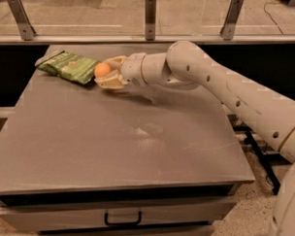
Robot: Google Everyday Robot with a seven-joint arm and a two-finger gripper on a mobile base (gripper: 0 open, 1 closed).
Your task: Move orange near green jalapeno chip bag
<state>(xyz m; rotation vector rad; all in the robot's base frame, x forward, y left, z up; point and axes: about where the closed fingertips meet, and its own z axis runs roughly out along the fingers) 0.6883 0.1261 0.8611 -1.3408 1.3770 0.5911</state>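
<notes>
The orange (102, 70) is a small round fruit between the cream fingers of my gripper (108, 72) at the table's far left. The gripper is opening around it, low over the tabletop. The green jalapeno chip bag (69, 66) lies flat at the far left corner, its near edge right beside the orange. My white arm reaches in from the right across the back of the table.
The grey table (117, 138) has a drawer with a black handle (122, 219) below its front edge. A glass railing with metal posts (150, 17) runs behind the table. A black stand (260, 155) sits on the floor to the right.
</notes>
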